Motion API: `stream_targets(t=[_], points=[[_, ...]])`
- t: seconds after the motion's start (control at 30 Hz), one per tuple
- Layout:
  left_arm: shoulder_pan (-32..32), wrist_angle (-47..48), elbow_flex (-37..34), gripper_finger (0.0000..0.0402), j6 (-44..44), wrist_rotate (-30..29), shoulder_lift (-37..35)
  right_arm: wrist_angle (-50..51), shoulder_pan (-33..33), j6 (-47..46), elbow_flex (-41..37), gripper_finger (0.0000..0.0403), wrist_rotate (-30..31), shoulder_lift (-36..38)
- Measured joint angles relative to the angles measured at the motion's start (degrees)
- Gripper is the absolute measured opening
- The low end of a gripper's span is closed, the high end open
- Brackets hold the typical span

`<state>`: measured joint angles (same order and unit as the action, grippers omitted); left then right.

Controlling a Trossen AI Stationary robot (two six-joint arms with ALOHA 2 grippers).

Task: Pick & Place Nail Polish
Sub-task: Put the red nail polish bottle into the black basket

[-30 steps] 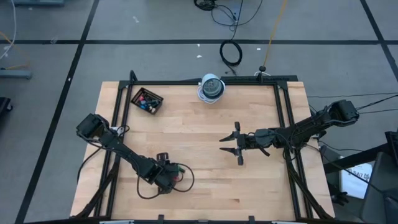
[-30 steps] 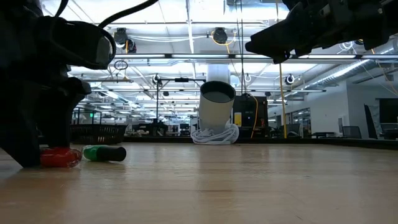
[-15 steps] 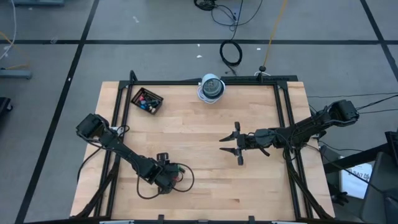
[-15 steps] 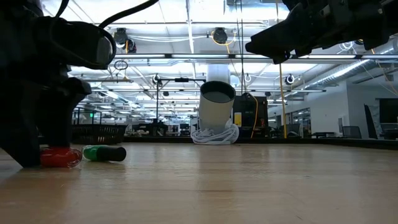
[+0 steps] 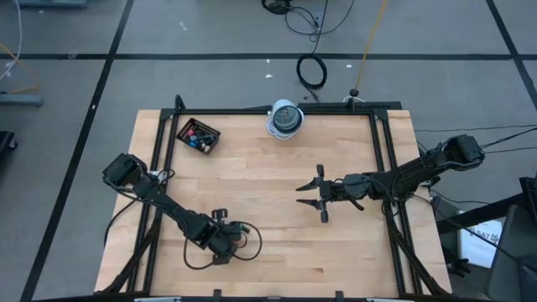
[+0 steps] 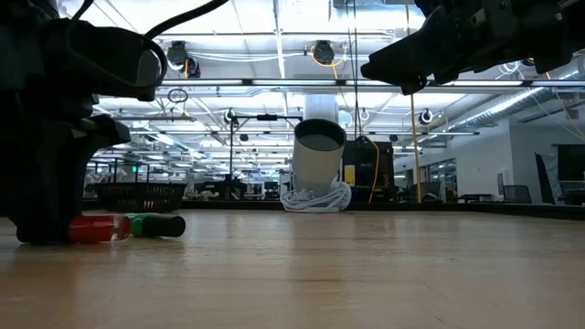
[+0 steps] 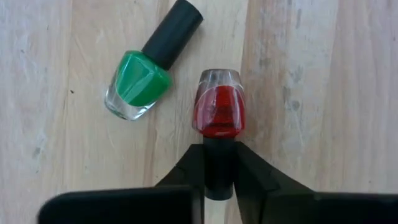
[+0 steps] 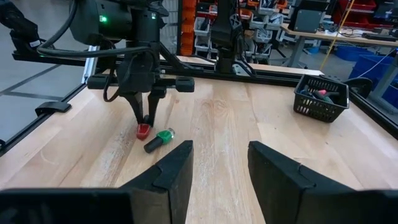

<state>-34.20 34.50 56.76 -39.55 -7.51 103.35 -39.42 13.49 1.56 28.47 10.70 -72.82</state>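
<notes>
Two bottles out: a red bottle [image 7: 218, 112] and a green bottle [image 7: 145, 71] lie on their sides on the wooden surface [image 5: 277, 176], just beside each other, near the front left part.
Left gripper [image 7: 217, 171]: low over the surface, its fingers [image 7: 189, 171] closed on the dark cap of the red bottle, whose body points away from the wrist.
Red bottle [image 6: 96, 228] in the low view: lies flat at the foot of the left arm, the green bottle [image 6: 155, 225] just past it.
Right gripper [image 5: 309, 195]: hangs above the middle of the surface, well apart from both bottles, fingers [image 8: 177, 168] partly open and holding nothing.
Black basket [image 5: 199, 137]: sits at the far left corner with more small bottles inside.
White cup [image 5: 285, 117]: stands at the far edge, on a coiled white cable.
</notes>
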Motion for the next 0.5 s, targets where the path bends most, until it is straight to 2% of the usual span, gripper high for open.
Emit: stream_targets(t=[0.4,0.5], points=[[-0.1,-0.3,-0.1,0.0035,2.1,-0.1,0.0,0.3,0.0,0.0,0.0,0.0146,0.0,0.0],[-0.6,-0.6,-0.1,0.0035,3.5,-1.6,-0.3,0.3,0.0,0.0,0.0,0.0146,0.0,0.0]])
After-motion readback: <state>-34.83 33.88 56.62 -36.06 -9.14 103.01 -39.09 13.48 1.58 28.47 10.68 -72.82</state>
